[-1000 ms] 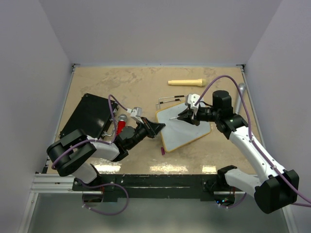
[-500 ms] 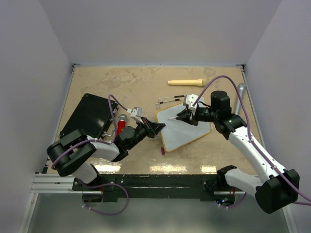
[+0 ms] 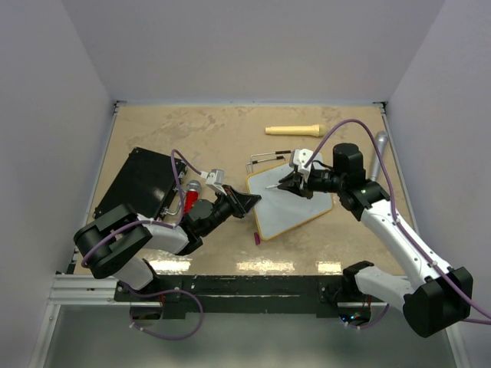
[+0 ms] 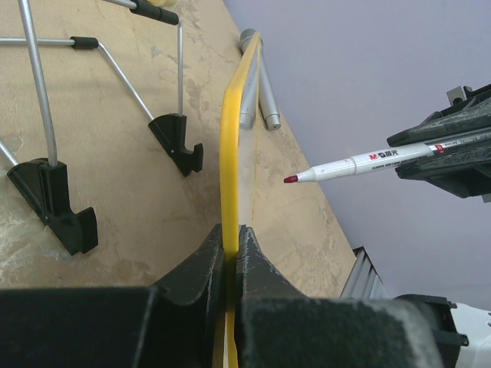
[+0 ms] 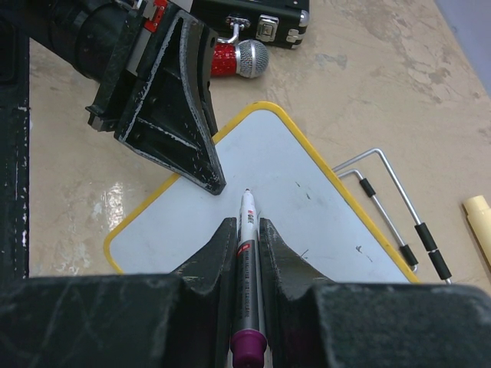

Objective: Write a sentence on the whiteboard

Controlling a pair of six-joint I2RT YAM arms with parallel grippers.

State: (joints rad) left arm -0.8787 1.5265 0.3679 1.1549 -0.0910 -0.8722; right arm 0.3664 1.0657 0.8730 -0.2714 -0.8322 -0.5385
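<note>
Left jaws are pinching the seemingly light, stiff whiteboard [image 3: 291, 208] by its yellow rim (probably slippery); right jaws are clamping the marker [image 4: 368, 159] barrel.

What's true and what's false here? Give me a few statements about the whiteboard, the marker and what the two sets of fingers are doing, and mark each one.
The left fingers clamp the whiteboard's yellow rim. True.
The right fingers hold a capped marker. False: its red tip is bare.
Pink words fill the whiteboard. False: no words show on it.
A red microphone lies beside the black case. True.
</note>
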